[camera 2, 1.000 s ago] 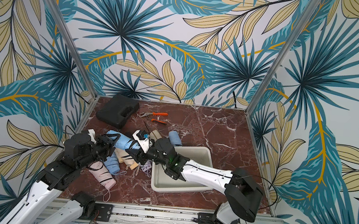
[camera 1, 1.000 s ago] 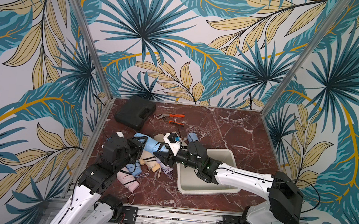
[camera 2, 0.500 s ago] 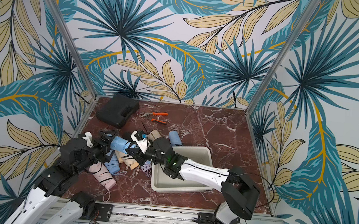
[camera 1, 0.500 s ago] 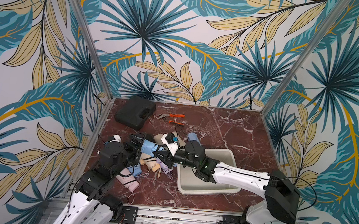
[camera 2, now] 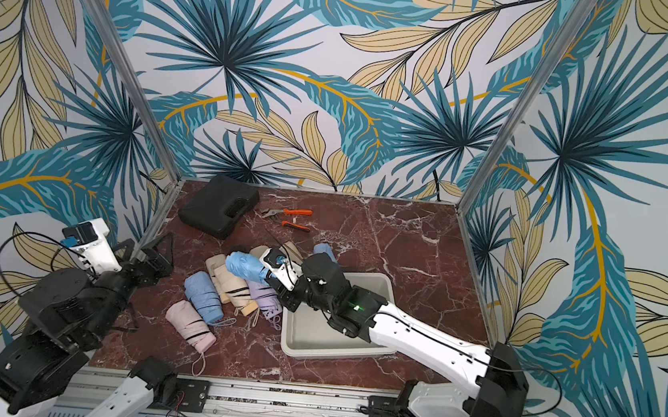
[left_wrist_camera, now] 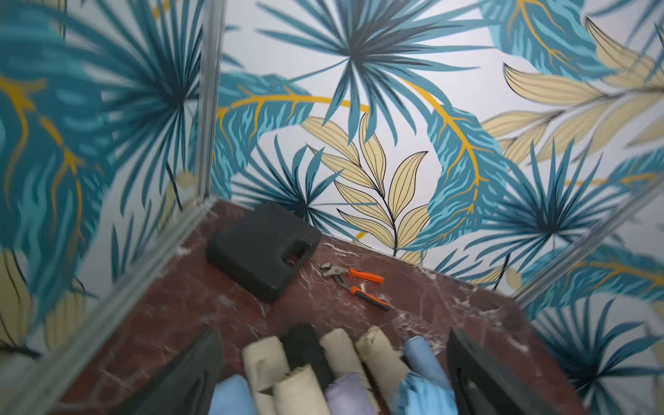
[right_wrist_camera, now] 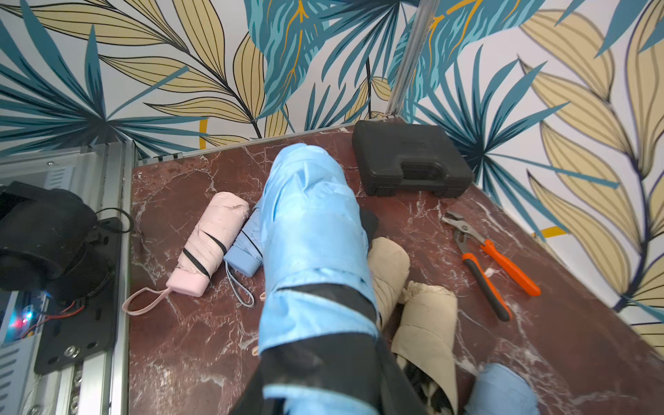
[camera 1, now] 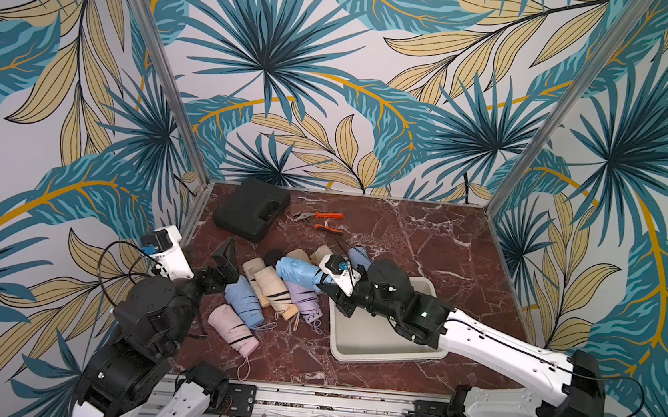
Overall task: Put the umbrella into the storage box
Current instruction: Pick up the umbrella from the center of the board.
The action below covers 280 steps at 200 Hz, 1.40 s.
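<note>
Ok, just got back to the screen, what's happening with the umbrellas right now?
The right claw is shut on the bright blue umbrella, holding it over the pile of umbrellas, beside the storage box and not yet in it. What shows of the box holds nothing; the right arm hides part of it. The left claw stands open at the left edge of the table, holding nothing.

hidden: storage box partly under right arm | cut off: umbrella row at left wrist view's edge
</note>
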Each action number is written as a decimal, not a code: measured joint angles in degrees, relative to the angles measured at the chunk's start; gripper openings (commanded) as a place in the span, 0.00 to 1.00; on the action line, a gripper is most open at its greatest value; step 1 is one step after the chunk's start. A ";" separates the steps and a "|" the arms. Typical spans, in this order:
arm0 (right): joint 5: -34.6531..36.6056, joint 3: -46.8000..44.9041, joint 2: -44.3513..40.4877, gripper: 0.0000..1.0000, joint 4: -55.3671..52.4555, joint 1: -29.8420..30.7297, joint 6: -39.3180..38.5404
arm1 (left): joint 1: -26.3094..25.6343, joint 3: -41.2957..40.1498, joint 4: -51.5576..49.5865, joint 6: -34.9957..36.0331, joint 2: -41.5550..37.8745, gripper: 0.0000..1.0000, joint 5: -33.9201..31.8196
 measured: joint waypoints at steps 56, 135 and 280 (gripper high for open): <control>-4.50 10.08 -6.80 0.00 -23.28 -0.02 -10.56 | 0.00 4.48 -9.55 40.00 8.87 1.00 38.27; -13.86 14.43 -7.52 0.00 -38.38 -0.02 -22.21 | -0.02 0.92 -8.72 51.39 18.97 1.00 65.11; -15.91 15.69 -2.43 0.00 -30.18 -0.09 -22.47 | -0.24 -5.81 -7.91 52.30 18.62 0.83 65.51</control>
